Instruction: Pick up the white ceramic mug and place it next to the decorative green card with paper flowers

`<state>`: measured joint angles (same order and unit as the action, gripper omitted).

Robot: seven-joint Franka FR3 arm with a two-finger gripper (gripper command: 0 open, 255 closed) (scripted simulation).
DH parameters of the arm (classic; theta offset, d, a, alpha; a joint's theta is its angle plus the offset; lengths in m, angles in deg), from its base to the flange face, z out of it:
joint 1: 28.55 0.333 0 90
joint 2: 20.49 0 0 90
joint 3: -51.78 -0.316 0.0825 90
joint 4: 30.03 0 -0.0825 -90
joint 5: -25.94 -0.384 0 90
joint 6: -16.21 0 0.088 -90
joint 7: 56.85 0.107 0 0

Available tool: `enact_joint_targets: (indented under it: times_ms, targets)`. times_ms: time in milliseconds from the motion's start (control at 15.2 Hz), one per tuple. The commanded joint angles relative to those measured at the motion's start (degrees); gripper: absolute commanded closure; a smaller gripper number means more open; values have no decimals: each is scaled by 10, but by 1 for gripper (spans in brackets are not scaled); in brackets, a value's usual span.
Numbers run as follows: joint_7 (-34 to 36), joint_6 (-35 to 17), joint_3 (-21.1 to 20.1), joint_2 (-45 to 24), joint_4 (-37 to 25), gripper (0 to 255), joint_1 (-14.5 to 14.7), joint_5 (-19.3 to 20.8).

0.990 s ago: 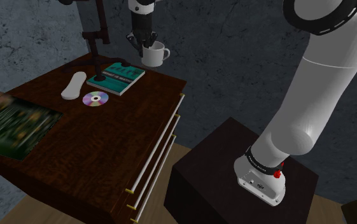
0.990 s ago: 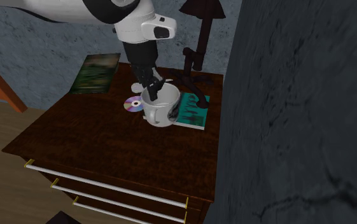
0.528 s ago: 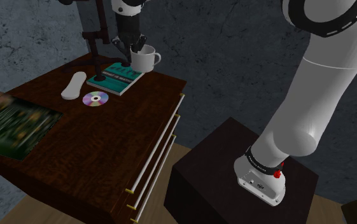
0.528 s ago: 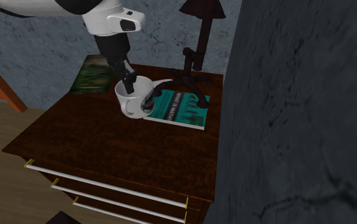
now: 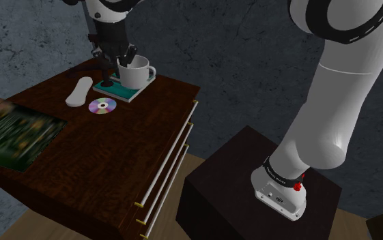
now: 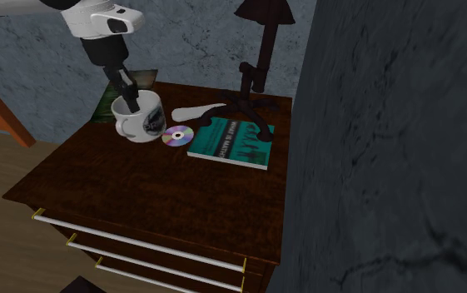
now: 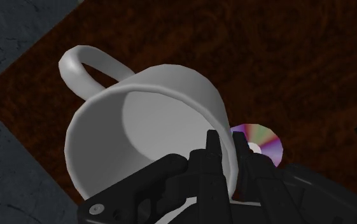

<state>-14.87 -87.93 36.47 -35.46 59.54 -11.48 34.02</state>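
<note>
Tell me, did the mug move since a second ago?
Yes. In the second exterior view the mug has gone left, from by the teal book past the disc, toward the green card.

You have a dark wooden desk (image 5: 115, 150) with three drawers fronted by pale bar handles (image 5: 173, 160). On its top a shiny disc (image 5: 102, 106) lies flat, just beside a teal book (image 6: 231, 143). Behind the disc you'll see a flat white oblong piece (image 5: 79, 91); what it is cannot be told. A dark lamp (image 6: 260, 50) stands at the back, its foot spreading beside the book's far edge. A mottled grey wall (image 5: 237, 54) rises behind the desk.
</note>
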Motion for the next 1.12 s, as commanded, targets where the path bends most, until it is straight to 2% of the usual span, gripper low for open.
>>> enact_joint_targets:
  times_ms: [0,396,1056]
  targets:
    - [28,9,-9,-19,-25,255,20,7]
    - [103,44,-29,-78,-109,255,82,29]
    - [111,-31,-26,-83,-39,255,77,33]
